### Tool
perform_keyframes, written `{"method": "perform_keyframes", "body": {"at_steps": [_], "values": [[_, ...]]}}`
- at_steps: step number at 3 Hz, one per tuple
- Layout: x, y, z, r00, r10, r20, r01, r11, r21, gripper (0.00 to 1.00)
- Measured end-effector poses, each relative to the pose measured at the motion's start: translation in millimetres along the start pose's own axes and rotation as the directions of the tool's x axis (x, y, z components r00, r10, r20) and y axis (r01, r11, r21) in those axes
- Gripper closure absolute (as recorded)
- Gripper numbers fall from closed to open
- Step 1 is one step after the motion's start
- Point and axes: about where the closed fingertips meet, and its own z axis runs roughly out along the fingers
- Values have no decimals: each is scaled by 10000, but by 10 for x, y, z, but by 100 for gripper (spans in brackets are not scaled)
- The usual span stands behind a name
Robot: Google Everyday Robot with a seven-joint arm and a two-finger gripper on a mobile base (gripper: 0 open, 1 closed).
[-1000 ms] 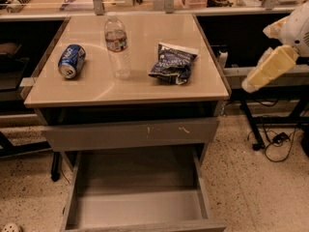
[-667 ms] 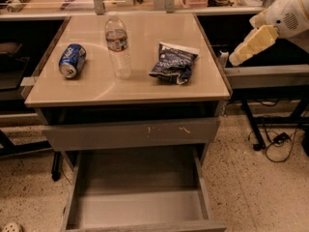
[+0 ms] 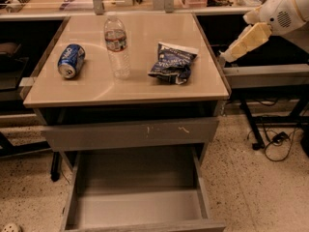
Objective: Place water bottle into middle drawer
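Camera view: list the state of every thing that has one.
Clear ribbed plastic water bottle: upright on tabletop, capped.
Blue soda can: lying on its side.
Dark crumpled snack bag: lying flat.
Wide grey middle drawer: pulled open.
Scratched grey drawer front: shut.
Gripper: beside tabletop's right edge.

The gripper [image 3: 231, 53] hangs just beside the right edge of the table [image 3: 145, 90], somewhat higher than its top. Nearest it, to the left, lies a crumpled snack bag [image 3: 172, 63]. Further left the water bottle [image 3: 117, 47] stands upright, and farthest off a blue can [image 3: 71, 61] lies on its side. Well below the gripper and leftward, under a scratched drawer front [image 3: 130, 133], the middle drawer [image 3: 140, 209] stands pulled open.
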Motion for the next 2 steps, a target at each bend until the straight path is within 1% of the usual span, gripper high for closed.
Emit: {"method": "perform_keyframes", "body": {"at_steps": [1, 2], "values": [[-236, -186, 359, 9892, 380, 1413, -313, 9983, -490, 0], [-565, -359, 805, 9547, 702, 2892, -282, 9887, -1470, 0]]}}
